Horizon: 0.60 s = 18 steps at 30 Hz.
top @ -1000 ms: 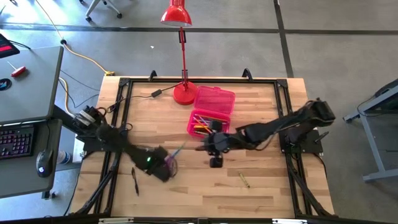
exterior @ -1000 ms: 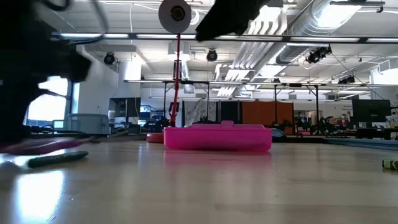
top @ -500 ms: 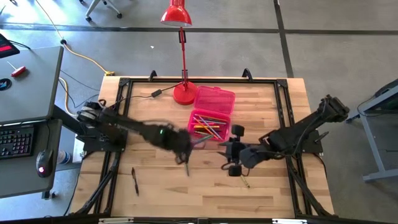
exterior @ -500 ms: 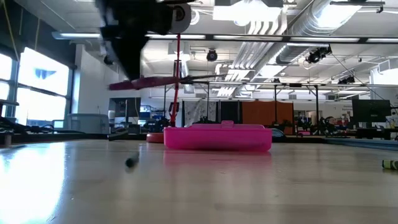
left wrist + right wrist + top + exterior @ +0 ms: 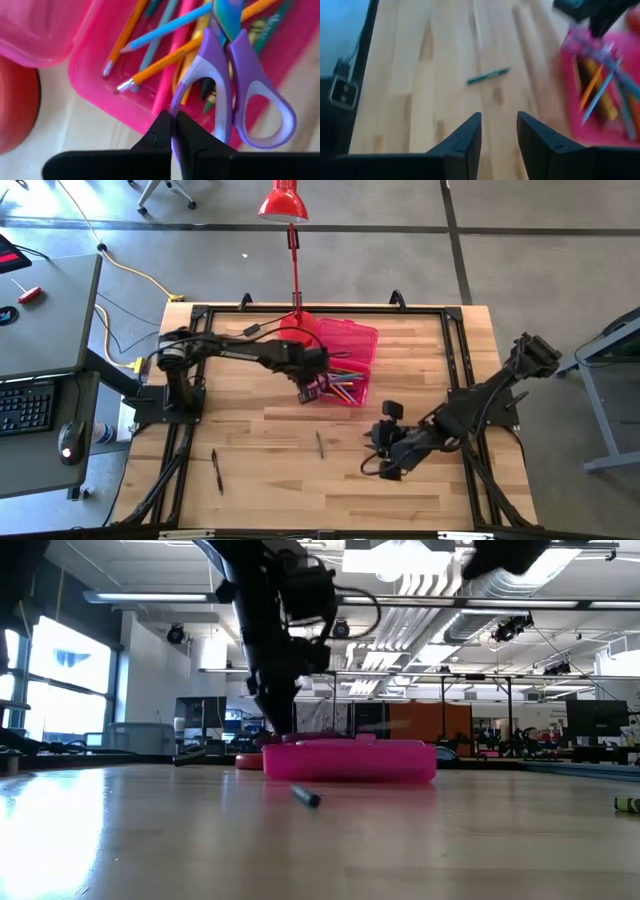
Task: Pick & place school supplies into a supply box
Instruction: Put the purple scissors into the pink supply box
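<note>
The supply box [image 5: 345, 385] is a translucent pink case that lies open on the table, its lid [image 5: 347, 340] folded toward the far side, with pencils and pens [image 5: 165, 55] inside. My left gripper [image 5: 310, 387] hovers at the box's left end, shut on the purple-handled scissors [image 5: 235, 85]. A green pen [image 5: 319, 444] lies flat on the bare wood near the middle, and also shows in the right wrist view [image 5: 488, 76]. My right gripper [image 5: 497, 125] is open over the near right part of the table [image 5: 380, 463], pointing toward that pen, touching nothing. My left gripper pinches one purple handle loop [image 5: 176, 112] of the scissors between its two fingers. The scissors stretch away from the fingers, blades [image 5: 225, 15] foremost, over the pens in the open box. Whether the blades touch the contents, I cannot tell.
A red desk lamp's base [image 5: 297, 328] stands right behind the box, and its cable [image 5: 225, 337] runs left. A black pen [image 5: 217, 470] lies near the table's near left corner. A yellow-green pencil end [image 5: 627, 804] shows at the right. Dark frame rails [image 5: 195, 380] border the table.
My left gripper has swung from the near left of the table up and toward the far right, carrying the scissors to the box's left end. The green pen has dropped and come to rest mid-table. My right gripper has moved from the box toward the near edge.
</note>
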Each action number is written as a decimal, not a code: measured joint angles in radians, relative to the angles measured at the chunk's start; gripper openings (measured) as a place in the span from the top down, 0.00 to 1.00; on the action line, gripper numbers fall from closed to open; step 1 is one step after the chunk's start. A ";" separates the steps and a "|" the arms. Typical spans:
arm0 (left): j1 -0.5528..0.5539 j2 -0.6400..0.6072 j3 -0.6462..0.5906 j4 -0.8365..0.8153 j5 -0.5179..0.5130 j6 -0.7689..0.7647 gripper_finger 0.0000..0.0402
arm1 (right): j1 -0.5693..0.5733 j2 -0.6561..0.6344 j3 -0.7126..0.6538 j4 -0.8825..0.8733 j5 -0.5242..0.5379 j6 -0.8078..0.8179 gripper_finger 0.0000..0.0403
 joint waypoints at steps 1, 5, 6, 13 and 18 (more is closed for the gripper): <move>0.010 0.011 0.001 0.005 -0.003 0.002 0.91 | 0.008 0.000 -0.022 0.004 -0.011 0.031 0.74; 0.038 0.020 0.006 0.016 0.017 0.046 0.91 | 0.035 0.000 -0.104 0.004 -0.034 0.152 0.74; 0.038 0.020 0.006 0.019 0.020 0.053 0.91 | 0.039 0.000 -0.121 0.003 -0.039 0.180 0.74; 0.035 0.023 0.024 0.043 0.012 0.056 0.91 | 0.045 0.000 -0.201 0.022 -0.050 0.308 0.74; 0.035 0.033 0.045 0.041 -0.005 0.056 0.91 | 0.054 0.000 -0.219 0.026 -0.102 0.323 0.74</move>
